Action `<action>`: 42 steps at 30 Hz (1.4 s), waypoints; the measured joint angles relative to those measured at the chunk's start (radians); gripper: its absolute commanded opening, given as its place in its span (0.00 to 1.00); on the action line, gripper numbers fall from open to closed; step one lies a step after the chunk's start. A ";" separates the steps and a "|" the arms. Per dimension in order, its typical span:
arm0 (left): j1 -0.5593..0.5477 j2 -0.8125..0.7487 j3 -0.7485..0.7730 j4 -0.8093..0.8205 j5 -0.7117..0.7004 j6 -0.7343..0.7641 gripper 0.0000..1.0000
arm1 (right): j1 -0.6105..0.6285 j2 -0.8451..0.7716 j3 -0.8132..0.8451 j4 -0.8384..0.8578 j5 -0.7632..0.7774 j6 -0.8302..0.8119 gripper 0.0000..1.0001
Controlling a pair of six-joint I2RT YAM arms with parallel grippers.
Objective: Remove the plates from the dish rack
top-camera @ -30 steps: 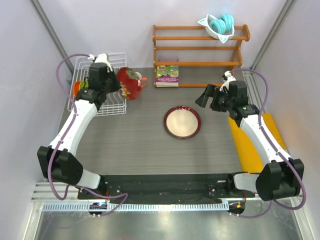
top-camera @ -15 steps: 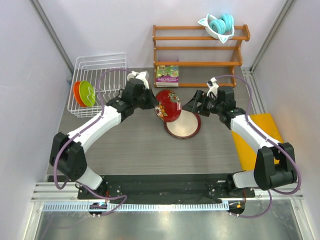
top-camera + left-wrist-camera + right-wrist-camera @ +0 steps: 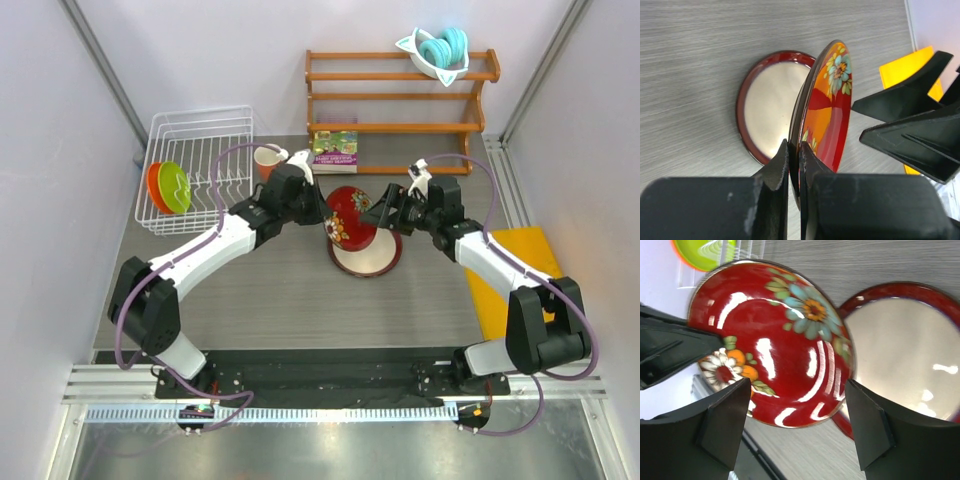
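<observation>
Movement over the last second brings the red floral plate [image 3: 348,215] from the dish rack [image 3: 200,125] in the upper left to the centre of the frame. There it hangs on edge, above the dark red plate with a cream centre [image 3: 368,270] that lies flat on the tabletop [image 3: 250,290]. The left gripper [image 3: 322,212] has its fingers [image 3: 780,165] pinching the floral plate's rim. The right gripper [image 3: 388,208] has swung in from the right of the frame. Its fingers [image 3: 725,425] are spread on either side of the plate's face and not closed on it.

Judging by this, one plate is already unloaded, and a second is out of the rack and about to be handed over or laid down. The lime green plate [image 3: 176,187] and the orange plate [image 3: 154,180] stand in the rack's left end, still to be fetched.
</observation>
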 measured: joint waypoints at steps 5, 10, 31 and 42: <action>0.000 -0.019 -0.004 0.000 -0.037 0.007 0.00 | -0.001 -0.024 -0.012 -0.051 0.086 -0.018 0.82; 0.000 -0.067 -0.013 0.004 -0.050 0.008 0.00 | -0.005 -0.048 -0.012 -0.084 0.123 -0.039 0.81; 0.056 -0.076 -0.206 0.235 0.085 -0.162 0.00 | -0.035 -0.034 -0.090 0.158 -0.074 0.093 0.01; 0.069 -0.076 -0.215 0.234 0.043 -0.143 0.76 | -0.026 -0.039 -0.097 0.133 -0.021 0.080 0.01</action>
